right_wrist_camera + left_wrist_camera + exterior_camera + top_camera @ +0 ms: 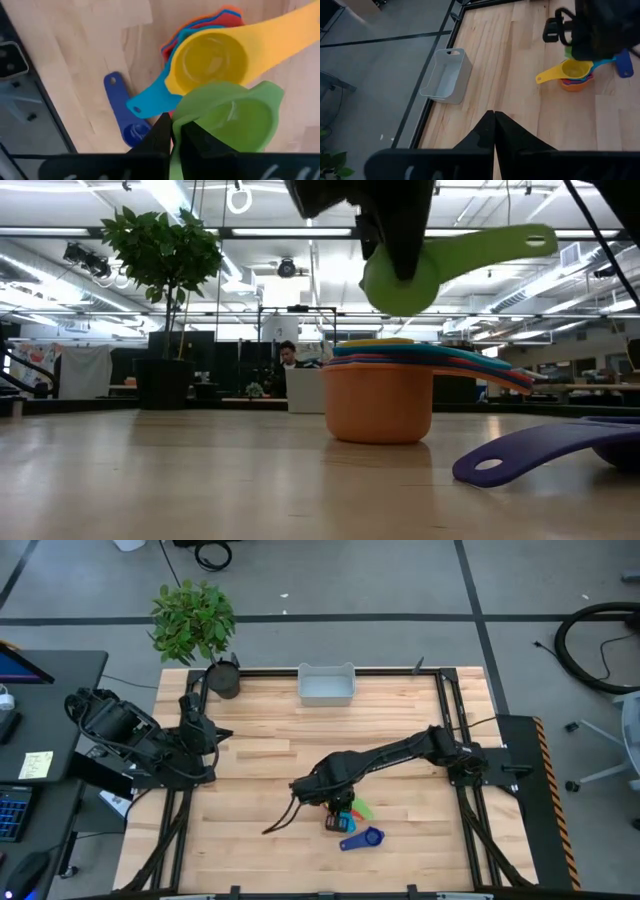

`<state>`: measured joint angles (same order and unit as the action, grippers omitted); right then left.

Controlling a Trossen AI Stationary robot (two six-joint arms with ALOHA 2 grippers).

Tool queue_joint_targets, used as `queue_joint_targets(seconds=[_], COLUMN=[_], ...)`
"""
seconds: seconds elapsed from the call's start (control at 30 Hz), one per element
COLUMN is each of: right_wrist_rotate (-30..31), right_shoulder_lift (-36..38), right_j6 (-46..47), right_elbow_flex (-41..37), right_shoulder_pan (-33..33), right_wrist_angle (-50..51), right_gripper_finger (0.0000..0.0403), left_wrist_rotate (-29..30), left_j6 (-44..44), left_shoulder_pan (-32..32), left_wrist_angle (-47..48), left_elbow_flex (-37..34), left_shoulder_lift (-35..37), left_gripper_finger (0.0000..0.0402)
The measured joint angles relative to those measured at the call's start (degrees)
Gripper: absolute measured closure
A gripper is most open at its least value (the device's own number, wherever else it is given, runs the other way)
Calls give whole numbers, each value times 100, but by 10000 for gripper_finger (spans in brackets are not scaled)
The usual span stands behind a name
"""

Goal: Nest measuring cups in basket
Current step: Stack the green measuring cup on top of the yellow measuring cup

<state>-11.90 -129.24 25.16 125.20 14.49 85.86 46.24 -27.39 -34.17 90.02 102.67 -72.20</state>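
Your overhead view hides most of the nested cups [340, 821] beneath the right arm, the purple scoop's [560, 452] bowl cut off at the low view's edge, cups under the yellow cup [212, 61] barely showing

Two dark jointed arms: left arm [150, 740], right arm [400, 755]. Black cables along links. Tapered black fingers [490, 135].

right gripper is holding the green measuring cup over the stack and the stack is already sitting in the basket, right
Not quite. The right gripper does hold the green measuring cup above the stack of cups, its jaws shut on the cup's rim. But the stack stands on the bare wooden table, not in the basket, which sits at the table's far edge. The high view shows this.
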Motion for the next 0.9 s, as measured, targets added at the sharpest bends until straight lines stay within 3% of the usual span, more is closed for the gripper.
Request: queue_joint_targets(seconds=[0.27,0.9], right_wrist_rotate=[15,-128], right_shoulder_lift=[-179,-302], right_j6=[695,871], right_elbow_flex=[5,-216], right_shoulder_pan=[-201,-228], right_wrist_angle=[-239,-825], right_gripper_finger=[385,385], left_wrist_rotate=[0,0], left_j6=[-45,19], left_shoulder_pan=[0,0], left_wrist_angle=[-2,0], left_elbow_flex=[0,0], left_shoulder_lift=[2,2], left_gripper_finger=[395,395])
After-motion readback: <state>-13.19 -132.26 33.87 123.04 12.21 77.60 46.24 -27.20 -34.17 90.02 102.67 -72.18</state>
